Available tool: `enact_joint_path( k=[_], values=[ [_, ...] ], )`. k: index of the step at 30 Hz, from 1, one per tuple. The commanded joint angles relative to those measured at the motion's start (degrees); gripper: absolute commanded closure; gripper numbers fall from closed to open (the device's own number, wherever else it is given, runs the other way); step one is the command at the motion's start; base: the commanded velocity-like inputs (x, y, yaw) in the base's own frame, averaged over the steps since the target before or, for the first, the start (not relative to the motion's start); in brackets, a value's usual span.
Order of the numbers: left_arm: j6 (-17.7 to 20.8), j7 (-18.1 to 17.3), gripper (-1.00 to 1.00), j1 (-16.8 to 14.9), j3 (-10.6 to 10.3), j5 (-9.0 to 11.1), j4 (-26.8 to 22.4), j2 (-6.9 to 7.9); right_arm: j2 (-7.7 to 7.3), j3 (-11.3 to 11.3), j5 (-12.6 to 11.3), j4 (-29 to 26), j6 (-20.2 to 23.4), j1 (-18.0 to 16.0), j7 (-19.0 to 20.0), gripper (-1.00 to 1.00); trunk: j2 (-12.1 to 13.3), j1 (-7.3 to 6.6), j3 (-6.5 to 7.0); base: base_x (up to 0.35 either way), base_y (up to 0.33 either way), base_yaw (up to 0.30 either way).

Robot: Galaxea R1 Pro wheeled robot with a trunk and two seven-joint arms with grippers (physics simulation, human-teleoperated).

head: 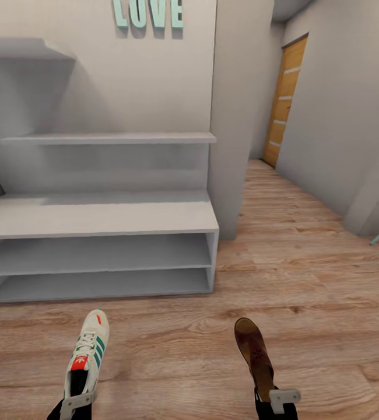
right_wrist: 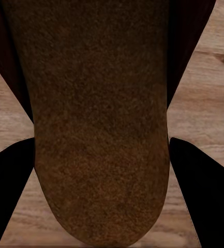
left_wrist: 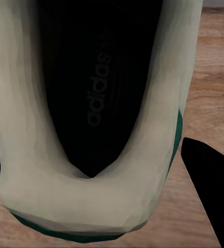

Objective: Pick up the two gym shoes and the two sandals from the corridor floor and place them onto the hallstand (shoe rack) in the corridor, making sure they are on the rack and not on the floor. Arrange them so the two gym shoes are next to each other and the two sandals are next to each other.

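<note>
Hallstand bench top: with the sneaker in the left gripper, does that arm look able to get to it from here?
Probably yes. The left gripper holds the gym shoe pointing at the hallstand; only bare corridor floor lies between, and the bench top carries nothing. Whether the arm reaches without the base rolling forward I cannot tell.

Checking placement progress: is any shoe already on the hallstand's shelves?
No: the hallstand shelves hold nothing, while the gym shoe and sandal are still at the grippers.

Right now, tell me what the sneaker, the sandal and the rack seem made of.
Gym shoe: off-white leather or synthetic, smooth, green stripes.
Sandal: brown leather, probably suede-like; its surface looks grainy and matte.
Hallstand: pale grey painted board, flat and matte, no grain.
</note>
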Motion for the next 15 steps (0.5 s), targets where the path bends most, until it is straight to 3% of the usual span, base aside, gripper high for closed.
enact_joint_path(
  k=[1,15],
  values=[
    [-0.2,0.2,1.00,0.0,0.1,-0.4,0.0,0.00,-0.03,0.5,-0.4,0.2,-0.1,0.0,-0.3,1.00,0.0,-0.01,-0.05,0.000,-0.064,0.005],
    [1.2,-0.3,1.00,-0.7,-0.1,-0.9,-0.1,-0.01,-0.09,0.2,-0.3,0.1,-0.1,0.0,-0.2,1.00,0.0,-0.01,-0.05,0.000,-0.011,0.001]
  ],
)
